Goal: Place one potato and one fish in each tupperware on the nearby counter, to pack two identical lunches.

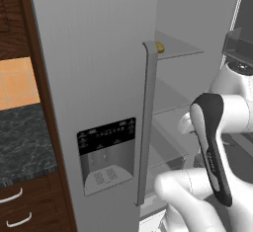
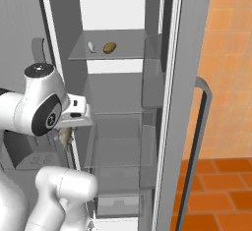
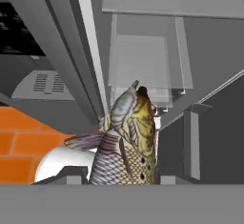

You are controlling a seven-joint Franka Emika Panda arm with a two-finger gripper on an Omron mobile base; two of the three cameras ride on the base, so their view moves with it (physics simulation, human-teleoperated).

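Observation:
My gripper hangs in front of the open fridge at mid height, shut on a grey-silver, tan-tinged fish that dangles below the hand. In the hand view the same fish stands close up between the jaws with a fingertip showing on each side. On an upper glass shelf lie a second fish and, beside it, a golden-brown potato. That potato also peeks out past the door handle in the left base view. The dark marbled counter lies to the left of the fridge. The tupperware is out of view.
The left fridge door, with its dispenser panel and long handle, stands between the arm and the counter. The right door stands open at the arm's right. Clear crisper drawers sit below the shelves. Orange tiles cover the floor.

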